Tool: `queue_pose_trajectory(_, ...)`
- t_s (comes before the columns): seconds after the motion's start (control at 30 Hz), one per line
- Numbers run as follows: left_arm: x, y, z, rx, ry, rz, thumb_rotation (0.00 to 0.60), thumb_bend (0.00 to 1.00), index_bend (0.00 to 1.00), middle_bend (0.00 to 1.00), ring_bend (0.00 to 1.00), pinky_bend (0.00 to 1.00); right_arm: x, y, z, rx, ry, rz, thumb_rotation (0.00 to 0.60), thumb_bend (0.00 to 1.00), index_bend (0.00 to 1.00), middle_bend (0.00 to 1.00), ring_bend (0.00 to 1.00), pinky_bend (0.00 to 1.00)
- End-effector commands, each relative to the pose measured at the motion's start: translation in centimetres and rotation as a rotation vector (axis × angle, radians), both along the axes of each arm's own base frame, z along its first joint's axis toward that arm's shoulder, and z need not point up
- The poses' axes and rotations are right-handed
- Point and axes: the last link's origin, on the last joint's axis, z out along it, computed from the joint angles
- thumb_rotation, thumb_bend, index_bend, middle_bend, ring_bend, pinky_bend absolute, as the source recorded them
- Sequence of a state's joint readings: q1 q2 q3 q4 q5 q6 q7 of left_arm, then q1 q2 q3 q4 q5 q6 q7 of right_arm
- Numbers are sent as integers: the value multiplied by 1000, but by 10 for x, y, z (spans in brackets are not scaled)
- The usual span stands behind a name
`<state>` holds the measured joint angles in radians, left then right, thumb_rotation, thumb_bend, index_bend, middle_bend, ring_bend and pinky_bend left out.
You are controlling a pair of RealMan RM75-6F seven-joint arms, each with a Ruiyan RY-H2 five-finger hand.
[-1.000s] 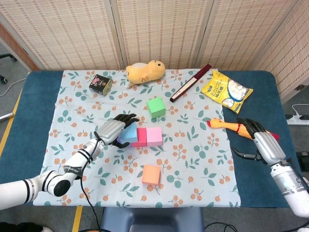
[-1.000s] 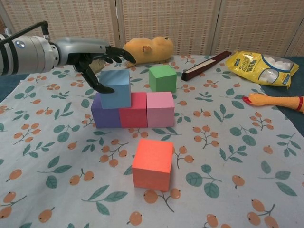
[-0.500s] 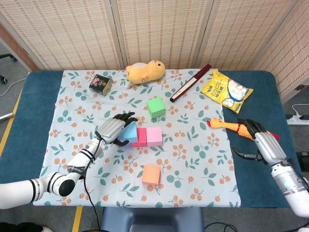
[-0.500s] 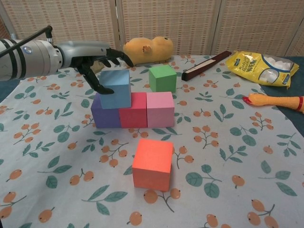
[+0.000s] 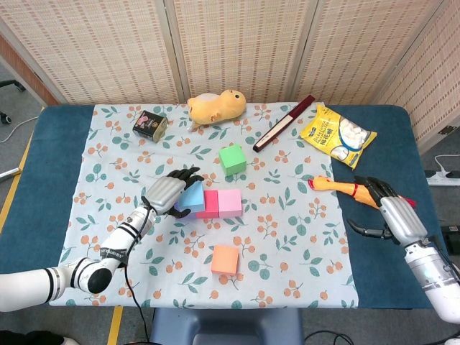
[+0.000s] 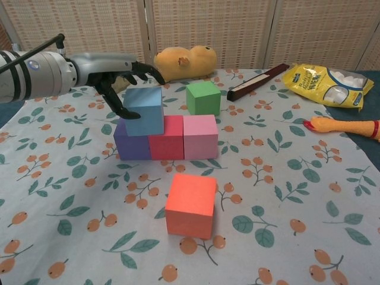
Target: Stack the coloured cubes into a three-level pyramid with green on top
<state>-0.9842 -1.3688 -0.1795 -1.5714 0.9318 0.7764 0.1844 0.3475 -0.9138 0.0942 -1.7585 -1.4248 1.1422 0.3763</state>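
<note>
Fingers of the left hand (image 6: 116, 74) are curling around the blue cube (image 6: 144, 111), thumb at its front face and the others reaching over its back edge; whether they are pressing it or just clear of it is hard to tell. That blue cube is sitting on the second level, over the purple cube (image 6: 130, 146) and overlapping the red cube (image 6: 167, 138). The right hand (image 5: 392, 212) is resting near the table's right edge, holding nothing, fingers loosely spread beside the rubber chicken (image 5: 338, 187).

By my reading, the base row of 3 is finished: purple, red and pink cube (image 6: 200, 136) are standing side by side and touching. The second level is looking half built, with 1 of its 2 cubes placed. The orange cube (image 6: 191, 204) is waiting alone in front of the row, and probably belongs over red and pink. The green cube (image 6: 203, 97) is standing behind the row, apart from it, and goes on last as the top.

Plush toy (image 5: 215, 106), tin (image 5: 149, 124), dark stick (image 5: 284, 123) and yellow snack bag (image 5: 338, 134) are lying farther back on the flowered cloth (image 5: 302, 237).
</note>
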Motion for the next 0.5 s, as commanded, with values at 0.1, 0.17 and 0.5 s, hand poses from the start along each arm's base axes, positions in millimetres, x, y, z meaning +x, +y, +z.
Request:
queue_pose_trajectory(0.1,-4,-1,-1,12,37,-19,600,305,150,0,3,106,-1,0,1,-1,-1,-4,303,222,0,121,0,61)
queue_pose_trajectory(0.17,-5,-1,-1,21,47,-24,600,303,148,0,0,100,-1,0,0,-1,-1,-4,301,222,0,120,0,61)
queue_pose_trajectory(0.5,-7,-1,0,42,70,-31,600,299,151,0,0,92,0,-1,-1,1,0,-4,303,222,0,120,0,61)
